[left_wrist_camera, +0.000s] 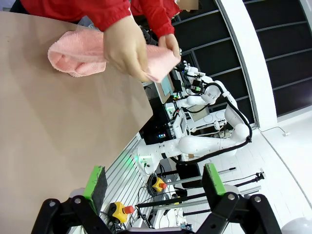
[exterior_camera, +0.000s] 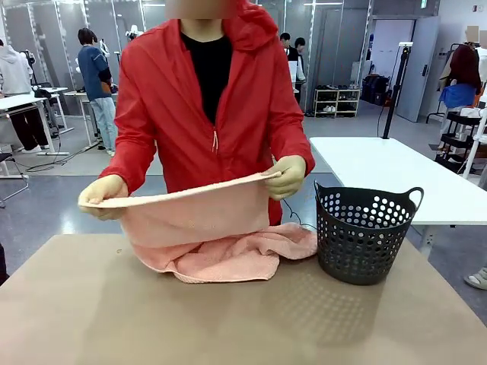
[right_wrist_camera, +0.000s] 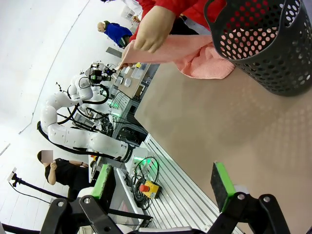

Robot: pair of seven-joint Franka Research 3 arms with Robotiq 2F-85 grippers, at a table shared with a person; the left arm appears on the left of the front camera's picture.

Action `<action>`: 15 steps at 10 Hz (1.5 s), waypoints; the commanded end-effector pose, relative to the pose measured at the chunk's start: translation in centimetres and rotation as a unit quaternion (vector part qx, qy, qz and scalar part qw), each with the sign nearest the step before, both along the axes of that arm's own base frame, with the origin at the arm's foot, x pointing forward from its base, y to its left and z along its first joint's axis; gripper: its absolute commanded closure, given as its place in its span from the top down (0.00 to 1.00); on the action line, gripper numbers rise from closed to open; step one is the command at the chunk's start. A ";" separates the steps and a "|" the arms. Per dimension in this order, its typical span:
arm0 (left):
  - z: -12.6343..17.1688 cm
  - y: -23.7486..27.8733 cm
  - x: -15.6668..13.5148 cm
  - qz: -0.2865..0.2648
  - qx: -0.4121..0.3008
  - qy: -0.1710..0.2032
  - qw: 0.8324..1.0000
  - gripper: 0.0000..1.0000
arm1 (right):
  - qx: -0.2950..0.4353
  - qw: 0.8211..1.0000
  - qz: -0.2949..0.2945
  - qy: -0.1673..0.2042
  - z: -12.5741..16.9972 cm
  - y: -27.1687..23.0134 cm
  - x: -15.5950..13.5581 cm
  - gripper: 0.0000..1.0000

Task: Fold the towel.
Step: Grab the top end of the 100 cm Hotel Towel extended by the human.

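Note:
A person in a red jacket stands at the far side of the table and holds the salmon-pink towel (exterior_camera: 202, 220) up by its top edge, one hand (exterior_camera: 103, 190) at each end. The towel's lower part lies bunched on the table. In the left wrist view the towel (left_wrist_camera: 73, 53) sits at the table's far end, well away from my left gripper (left_wrist_camera: 153, 183), which stands open with nothing between its green pads. My right gripper (right_wrist_camera: 163, 183) is open too and holds nothing; the towel (right_wrist_camera: 195, 58) lies far ahead of it beside the basket.
A dark perforated basket (exterior_camera: 364, 228) stands on the brown table (exterior_camera: 228, 319) to the right of the towel, also seen as the basket (right_wrist_camera: 263, 44) in the right wrist view. Another white table (exterior_camera: 380, 167) stands behind it.

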State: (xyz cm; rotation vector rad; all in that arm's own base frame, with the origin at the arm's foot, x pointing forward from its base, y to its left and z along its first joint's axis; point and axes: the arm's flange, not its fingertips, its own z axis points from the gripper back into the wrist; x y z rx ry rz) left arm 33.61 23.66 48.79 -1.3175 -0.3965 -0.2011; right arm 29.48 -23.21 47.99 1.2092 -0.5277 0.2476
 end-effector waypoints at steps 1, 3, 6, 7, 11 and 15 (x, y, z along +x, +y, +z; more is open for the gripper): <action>0.0 0.1 -0.1 -0.006 -0.002 -0.002 1.000 1.00 | 0.004 1.000 0.000 -0.010 0.2 0.0 0.1 1.00; 0.0 0.1 -0.1 -0.006 -0.002 -0.002 1.000 1.00 | 0.004 1.000 0.000 -0.010 0.2 0.0 0.1 1.00; 0.0 0.1 -0.1 -0.006 -0.002 -0.002 1.000 1.00 | 0.004 1.000 0.000 -0.010 0.2 0.0 0.1 1.00; 0.0 0.1 -0.1 -0.006 -0.002 -0.002 1.000 1.00 | 0.004 1.000 0.000 -0.010 0.2 0.0 0.1 1.00; 8.9 -2.8 -1.7 -0.033 0.252 -0.168 0.952 1.00 | -0.161 0.971 0.053 -0.166 8.2 1.4 -1.4 1.00; 19.5 -14.6 -3.4 -0.119 0.479 -0.359 0.792 1.00 | -0.396 0.828 0.174 -0.358 18.8 11.5 -4.0 1.00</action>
